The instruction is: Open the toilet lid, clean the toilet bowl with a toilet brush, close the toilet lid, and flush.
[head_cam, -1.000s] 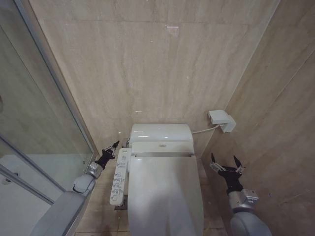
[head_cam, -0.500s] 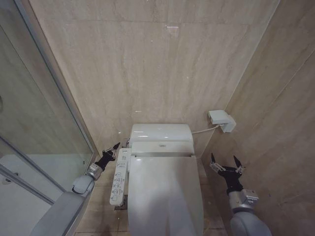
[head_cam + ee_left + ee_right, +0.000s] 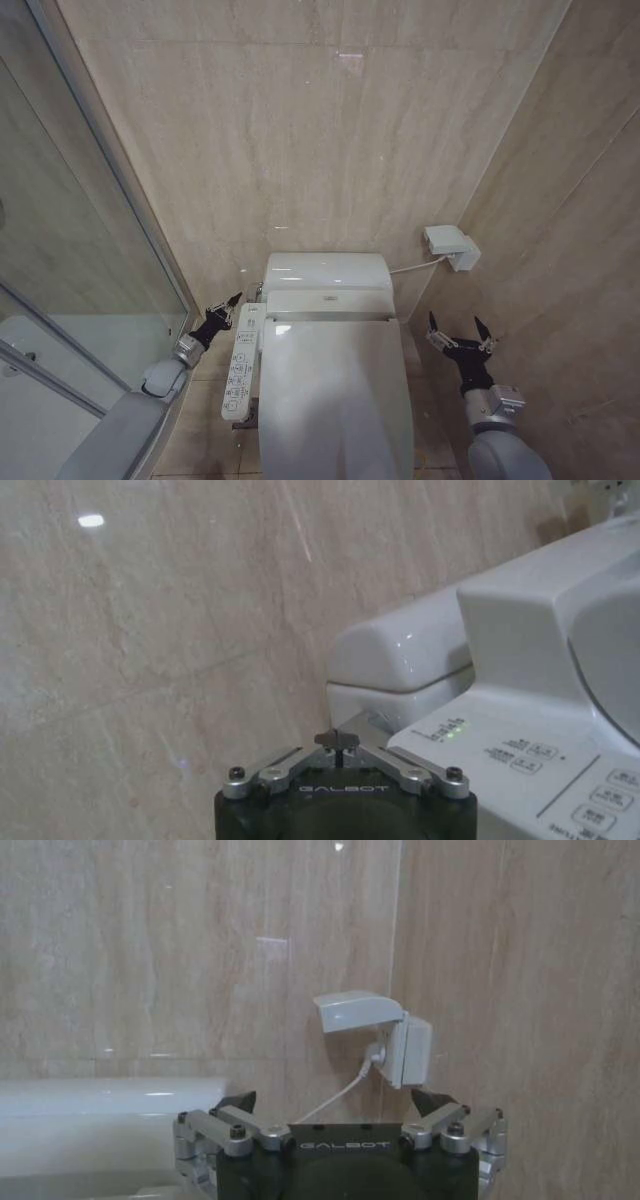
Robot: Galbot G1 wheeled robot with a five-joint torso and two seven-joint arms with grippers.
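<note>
Lid (image 3: 335, 400) down at 6 o'clock; left gripper (image 3: 226, 305), fingers pinched narrow, beside button panel (image 3: 240, 360) may bump buttons; right gripper (image 3: 459, 332), fingers wide, idles at 4 o'clock.

1. I see dim, warm, even lighting on the tiled wall (image 3: 330, 130).
2. I note small ceiling-light glare spots on that wall and the toilet lid (image 3: 335, 400).
3. My wrist views look soft; straight lines bow near the head view's edges.
</note>
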